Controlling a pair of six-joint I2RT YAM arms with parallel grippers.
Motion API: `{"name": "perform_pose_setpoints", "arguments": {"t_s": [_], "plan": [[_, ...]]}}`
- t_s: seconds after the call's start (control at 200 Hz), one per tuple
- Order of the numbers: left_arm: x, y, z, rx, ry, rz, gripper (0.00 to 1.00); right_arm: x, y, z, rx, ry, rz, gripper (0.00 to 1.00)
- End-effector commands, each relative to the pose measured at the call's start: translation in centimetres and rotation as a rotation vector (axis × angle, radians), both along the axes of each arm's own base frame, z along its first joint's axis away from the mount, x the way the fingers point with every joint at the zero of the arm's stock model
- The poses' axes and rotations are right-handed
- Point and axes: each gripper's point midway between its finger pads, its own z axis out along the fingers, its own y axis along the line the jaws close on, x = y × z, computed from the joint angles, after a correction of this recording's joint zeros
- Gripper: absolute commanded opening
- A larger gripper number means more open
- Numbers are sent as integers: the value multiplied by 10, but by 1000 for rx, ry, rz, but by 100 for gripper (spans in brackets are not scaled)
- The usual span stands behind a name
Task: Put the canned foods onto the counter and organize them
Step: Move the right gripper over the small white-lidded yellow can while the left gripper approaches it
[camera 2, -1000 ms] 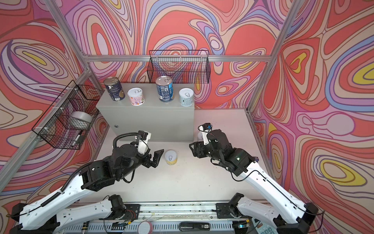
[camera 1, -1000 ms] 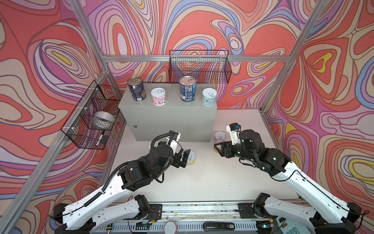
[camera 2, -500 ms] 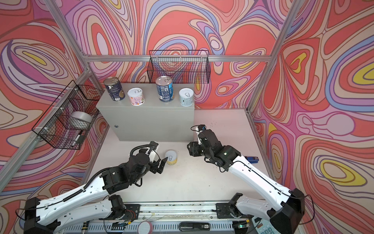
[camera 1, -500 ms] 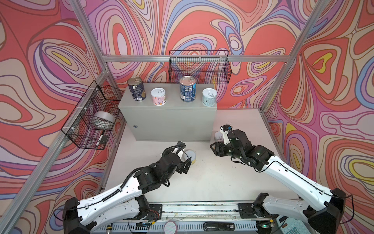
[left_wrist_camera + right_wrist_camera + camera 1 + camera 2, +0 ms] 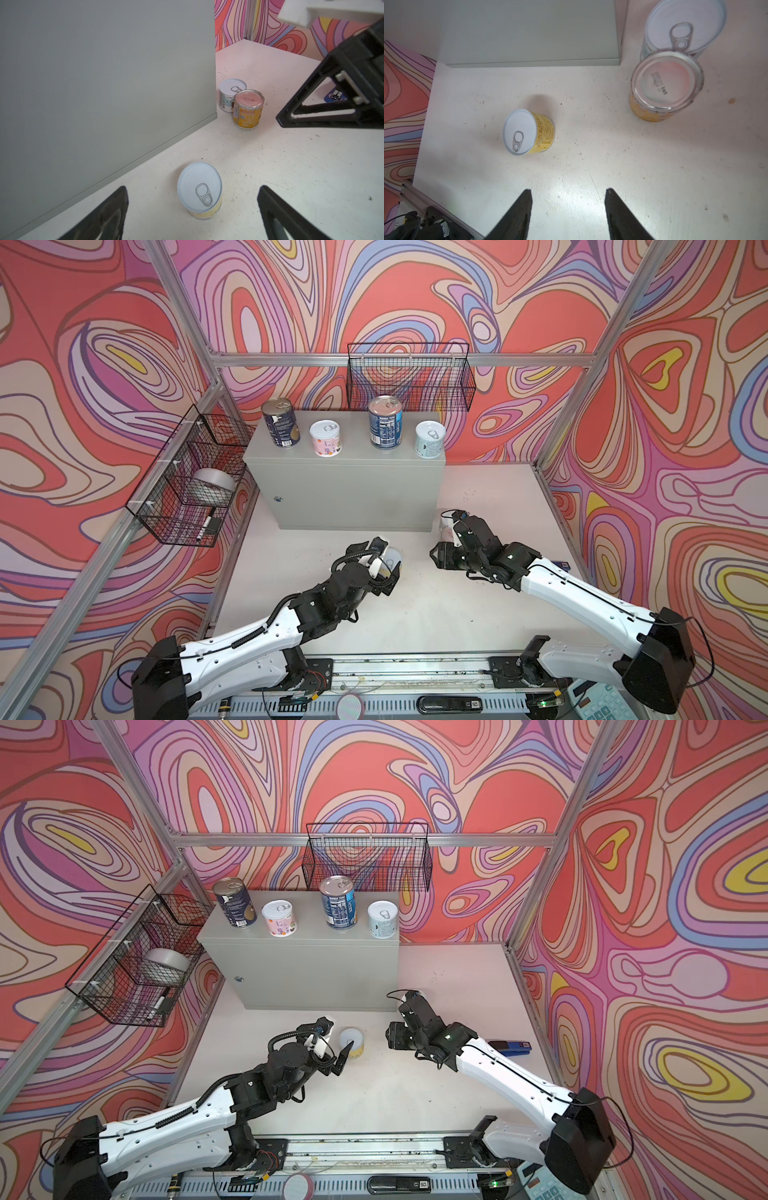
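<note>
counter: large plain grey metal cabinet (image 5: 353, 489) stands at the back of the white tabletop (image 5: 415, 605), flat top up, small round lock on its front.
on the counter: four cans upright in a row, from the left a tall dark-blue can (image 5: 280, 423), a short pink can (image 5: 325, 438), a tall blue can (image 5: 385, 423), a short pale-blue can (image 5: 430, 439), spaced apart.
on the tabletop: short yellow-label can (image 5: 199, 191) stands upright, pull tab up, in front of the cabinet.
by the cabinet's right front corner: short orange-label can (image 5: 248, 110) stands base up, printed code showing; short white-label can (image 5: 228, 95) is just behind it, tab up, and the two look to be touching.
left gripper (image 5: 192, 187): jaws spread wide, well above the tabletop, the yellow-label can beyond and below the fingertips, no contact visible.
right gripper (image 5: 569, 189): jaws apart with a narrower gap, nothing between them, above bare tabletop between the yellow-label can and the orange-label can.
</note>
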Motion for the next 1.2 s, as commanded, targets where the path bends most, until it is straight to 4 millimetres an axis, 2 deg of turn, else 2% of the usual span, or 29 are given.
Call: {"name": "perform_pose_setpoints", "arguments": {"t_s": [0.0,0.09,0.311,0.506,0.721,0.816,1.022,1.192], "plan": [[5,6,-8,4,-31,41,100,3,20,3,122,-4,15,59],[6,16,-10,-8,-40,77,100,5,25,-2,139,7,12,59],[24,61,-22,-149,47,243,100,11,44,-16,141,5,44,64],[23,86,-32,-147,3,311,100,17,71,-26,120,16,101,65],[24,106,-27,-145,-36,396,100,20,91,-34,72,7,145,70],[24,121,-28,-146,-39,480,100,19,101,-36,71,-2,165,75],[25,131,-33,-148,-16,530,100,20,111,-46,-4,-2,177,75],[26,131,-37,-161,6,524,100,20,124,-54,-45,5,200,78]]}}
